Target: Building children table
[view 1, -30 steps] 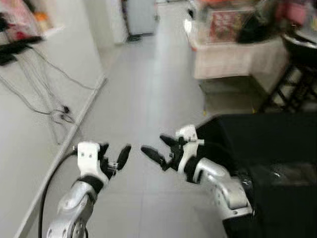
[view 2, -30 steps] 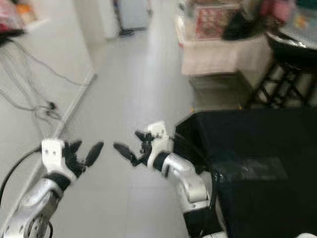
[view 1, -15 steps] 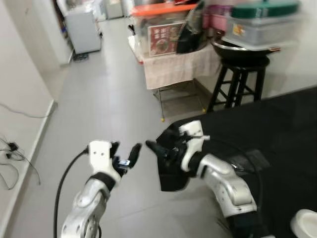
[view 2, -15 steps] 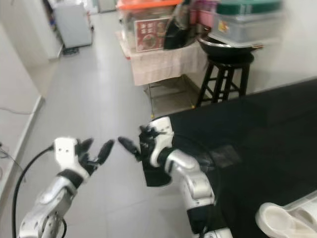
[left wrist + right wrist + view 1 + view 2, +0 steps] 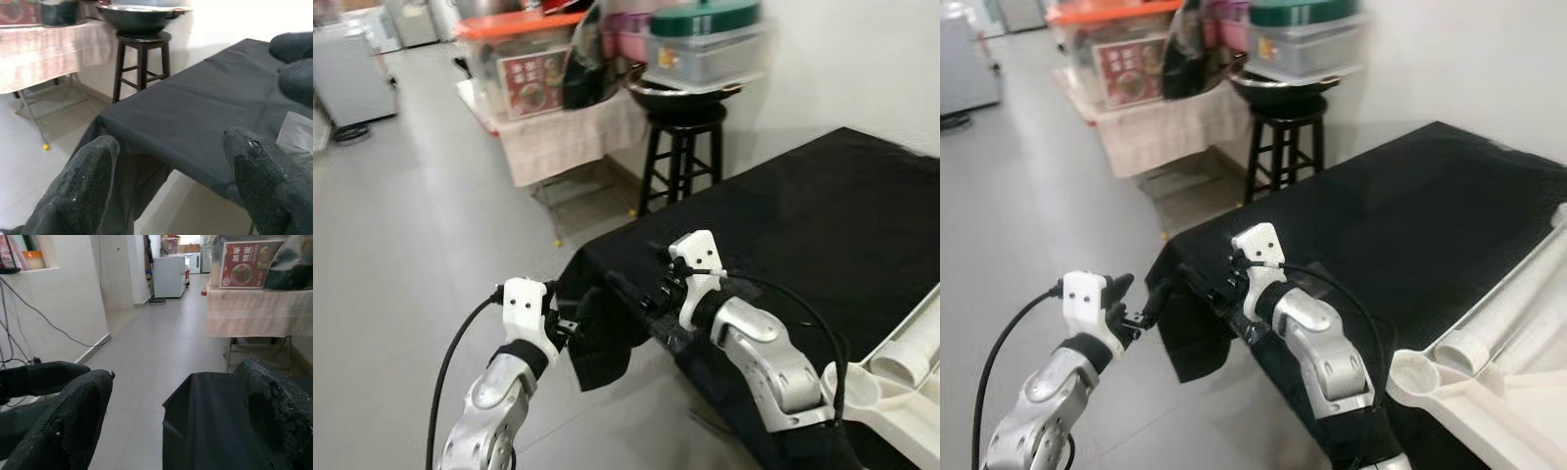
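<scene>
We hold both the left claw (image 5: pixel 1141 305) and right claw (image 5: pixel 631 299) open, empty, away from the white table parts (image 5: pixel 1489 362), seemingly stiff, light plastic, best gripped by an edge.

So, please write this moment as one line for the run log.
left gripper: open, at cloth corner | right gripper: open, over black cloth | white table parts: on cloth, untouched

Home interior; tiled floor (image 5: pixel 411 245); stool (image 5: pixel 680 147); storage boxes (image 5: pixel 705 44)
</scene>
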You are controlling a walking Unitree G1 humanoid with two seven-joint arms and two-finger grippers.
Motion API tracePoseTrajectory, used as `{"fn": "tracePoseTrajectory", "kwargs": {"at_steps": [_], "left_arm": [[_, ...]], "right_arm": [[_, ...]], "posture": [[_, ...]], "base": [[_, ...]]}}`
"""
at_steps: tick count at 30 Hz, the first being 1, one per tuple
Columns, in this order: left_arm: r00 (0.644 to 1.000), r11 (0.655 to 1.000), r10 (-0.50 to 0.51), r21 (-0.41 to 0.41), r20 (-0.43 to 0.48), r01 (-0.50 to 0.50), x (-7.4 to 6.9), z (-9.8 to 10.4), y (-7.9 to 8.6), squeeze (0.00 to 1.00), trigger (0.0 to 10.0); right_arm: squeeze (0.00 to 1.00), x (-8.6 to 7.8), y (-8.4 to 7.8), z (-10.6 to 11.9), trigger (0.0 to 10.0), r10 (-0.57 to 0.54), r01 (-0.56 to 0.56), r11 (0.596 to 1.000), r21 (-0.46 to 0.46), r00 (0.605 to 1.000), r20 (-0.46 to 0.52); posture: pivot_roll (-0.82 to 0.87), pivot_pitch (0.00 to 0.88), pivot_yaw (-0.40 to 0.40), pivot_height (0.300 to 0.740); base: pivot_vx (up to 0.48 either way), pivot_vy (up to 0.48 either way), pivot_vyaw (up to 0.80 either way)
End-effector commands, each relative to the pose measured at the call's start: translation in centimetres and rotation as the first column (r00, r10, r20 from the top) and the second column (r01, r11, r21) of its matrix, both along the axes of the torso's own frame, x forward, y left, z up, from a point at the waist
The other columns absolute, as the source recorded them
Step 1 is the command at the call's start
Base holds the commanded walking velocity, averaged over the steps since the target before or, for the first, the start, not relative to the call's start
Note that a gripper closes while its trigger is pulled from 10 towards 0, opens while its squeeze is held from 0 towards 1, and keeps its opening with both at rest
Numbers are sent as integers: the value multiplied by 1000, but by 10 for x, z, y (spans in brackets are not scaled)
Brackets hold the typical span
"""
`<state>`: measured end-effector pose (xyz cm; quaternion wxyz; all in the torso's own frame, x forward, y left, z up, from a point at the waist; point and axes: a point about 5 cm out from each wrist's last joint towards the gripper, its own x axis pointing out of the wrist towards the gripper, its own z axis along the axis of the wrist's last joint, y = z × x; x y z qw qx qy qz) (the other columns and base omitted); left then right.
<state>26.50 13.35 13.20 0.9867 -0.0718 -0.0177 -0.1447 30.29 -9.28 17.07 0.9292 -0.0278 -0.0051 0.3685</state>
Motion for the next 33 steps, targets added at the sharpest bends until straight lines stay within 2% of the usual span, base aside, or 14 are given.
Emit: {"fn": "tracePoseTrajectory", "kwargs": {"at_steps": [1,8,11,13,15,18,19,20,21,23,24,27,33], "left_arm": [[1000,1000,-1,15,-10,1,-2,-4,0,0,10000],[1000,1000,11,12,3,-11,1,-2,5,0,10000],[999,1000,-15,-11,35,15,3,8,-4,0,10000],[999,1000,-20,-12,40,20,3,9,-5,0,10000],[998,998,-55,-29,41,56,2,10,-14,0,10000],[995,995,-94,18,20,94,-4,4,-22,0,10000],[995,995,-94,18,20,94,-4,4,-22,0,10000],[998,996,-66,56,13,66,-8,0,-14,0,10000],[998,996,-66,56,13,66,-8,0,-14,0,10000],[1000,1000,0,30,0,0,-9,-2,-1,0,10000],[999,999,34,2,-5,-34,-8,-2,4,0,10000],[998,998,63,-26,-5,-63,-8,0,6,0,10000],[998,998,70,-2,1,-70,-10,1,7,0,10000]], "right_arm": [[0,-1,4,2,10000,16,-16,1000,-12,1000,-1],[0,-1,1,-1,10000,3,-3,1000,-27,1000,-14],[0,-9,12,8,10000,56,-56,998,3,998,-3],[0,-10,13,9,10000,64,-64,998,7,998,-2],[0,-10,14,9,10000,63,-63,998,6,998,8],[0,-1,2,2,10000,-48,48,999,-15,999,25],[0,-1,2,2,10000,-48,48,999,-15,999,25],[0,6,-12,-11,10000,-146,147,988,-49,989,23],[0,6,-12,-11,10000,-146,147,988,-49,989,23],[0,12,-19,-18,10000,-217,217,976,5,976,-37],[0,14,-18,-17,10000,-213,216,976,43,975,-66],[0,16,-14,-11,10000,-184,191,978,88,980,-81],[0,12,-12,-12,10000,-180,182,982,41,982,-50]], "posture": [[-135,0,58,740],[-129,0,51,740],[-130,0,43,740],[-130,0,43,740],[-134,0,56,740],[-130,0,75,740],[-130,0,75,740],[-113,0,71,740],[-113,0,71,740],[-95,0,74,740],[-83,0,70,740],[-74,0,68,740],[-79,0,70,740]], "base": [[0,0,-800],[0,0,-800],[0,0,-800],[0,0,-800],[0,0,-800],[0,0,-800],[0,0,-800],[0,0,-800],[0,0,-800],[0,0,-800],[0,0,-800],[0,0,-800],[0,0,-800]]}}
